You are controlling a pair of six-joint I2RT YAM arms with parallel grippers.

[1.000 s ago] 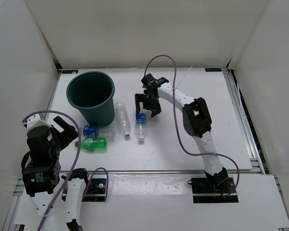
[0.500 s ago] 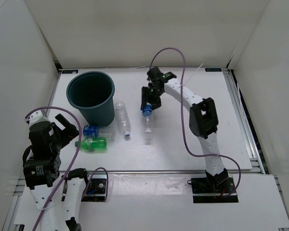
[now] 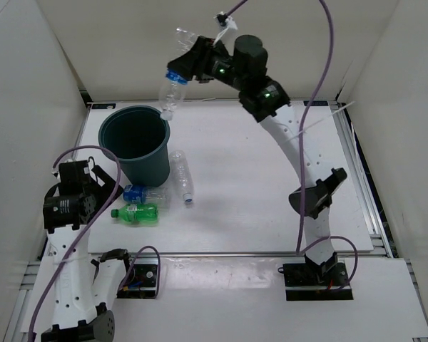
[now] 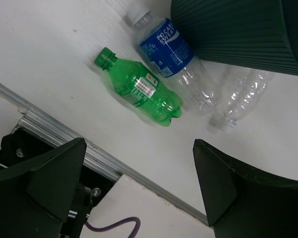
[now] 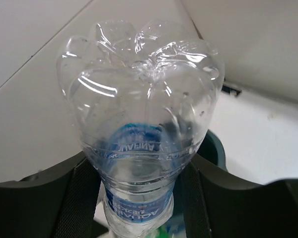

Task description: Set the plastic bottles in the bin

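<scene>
My right gripper (image 3: 191, 63) is shut on a clear plastic bottle (image 3: 172, 84) with a blue label. It holds the bottle high in the air, cap end down, over the far rim of the dark teal bin (image 3: 105, 146). The right wrist view shows the bottle's (image 5: 139, 114) base filling the frame between the black fingers (image 5: 82, 198), with the bin (image 5: 214, 148) below. Three bottles lie on the table beside the bin: a clear one (image 3: 182, 177), a blue-labelled one (image 3: 138, 193) and a green one (image 3: 137, 214). My left gripper (image 4: 139, 148) hangs open above the green bottle (image 4: 141, 91), holding nothing.
White walls enclose the table on three sides. A metal rail (image 4: 64, 134) runs along the table's near edge, below the green bottle. The bin (image 4: 238, 29) stands close behind the lying bottles. A purple cable (image 3: 321, 64) loops from the raised right arm.
My right gripper closed on the bottle at mid-table and carried it up and left to above the bin's far rim. The left arm came down and turned towards the lying bottles.
</scene>
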